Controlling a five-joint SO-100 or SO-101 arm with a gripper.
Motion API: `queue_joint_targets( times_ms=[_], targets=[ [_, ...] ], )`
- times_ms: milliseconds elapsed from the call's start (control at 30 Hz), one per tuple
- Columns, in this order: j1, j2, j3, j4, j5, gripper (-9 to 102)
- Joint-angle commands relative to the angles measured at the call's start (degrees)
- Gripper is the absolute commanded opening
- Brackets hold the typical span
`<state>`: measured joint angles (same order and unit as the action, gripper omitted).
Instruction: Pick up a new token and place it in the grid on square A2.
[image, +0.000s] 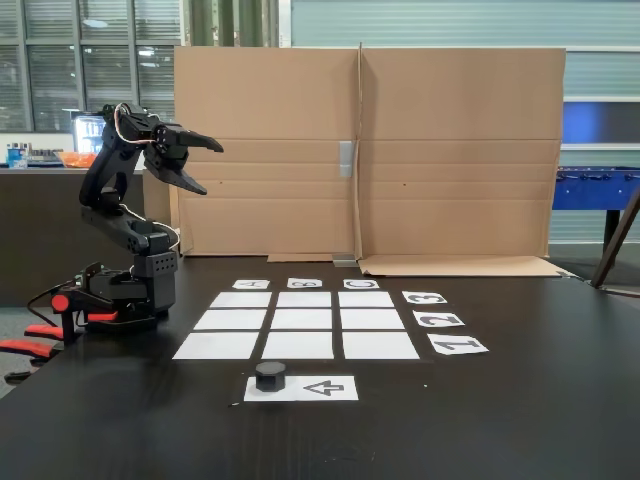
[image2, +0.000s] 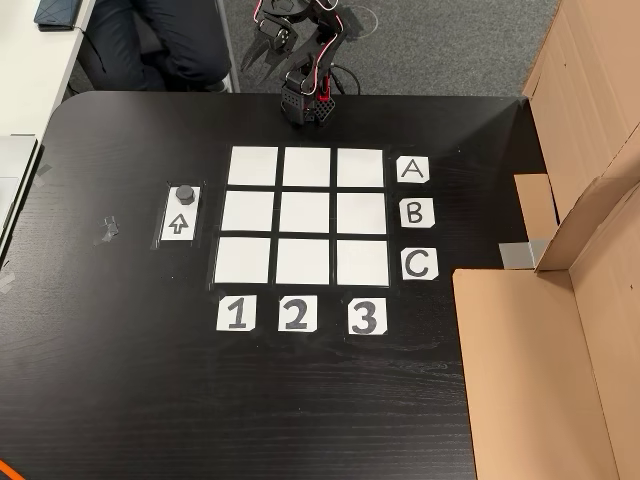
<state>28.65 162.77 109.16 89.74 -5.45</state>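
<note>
The token (image: 270, 375) (image2: 185, 194), a small black puck, sits on a white sheet printed with an arrow (image: 325, 388) (image2: 178, 224), just outside the grid's row 1 side. The grid (image: 304, 321) (image2: 306, 214) is nine white rectangles with A, B, C and 1, 2, 3 labels. Square A2 (image: 230, 320) (image2: 306, 167) is bare. My gripper (image: 208, 168) (image2: 262, 48) hangs open and empty, folded back high above the arm's base, well apart from the token and the grid.
A cardboard wall (image: 360, 150) (image2: 560, 300) stands along the row 3 side of the table. The arm's base (image: 135, 290) is clamped at the table edge beside the A column. A seated person's legs (image2: 170, 40) are beyond that edge.
</note>
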Motion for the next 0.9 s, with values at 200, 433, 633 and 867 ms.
queue_joint_targets(
  times_ms=[200, 433, 633, 867],
  targets=[
    [11.25, -17.58, -0.79, 0.00, -0.88, 34],
    [11.16, -18.02, -0.88, 0.00, -0.88, 34],
    [11.16, -19.34, -2.29, 0.09, -0.79, 33],
    [11.16, -22.59, -6.24, 0.44, -0.79, 33]
  ],
)
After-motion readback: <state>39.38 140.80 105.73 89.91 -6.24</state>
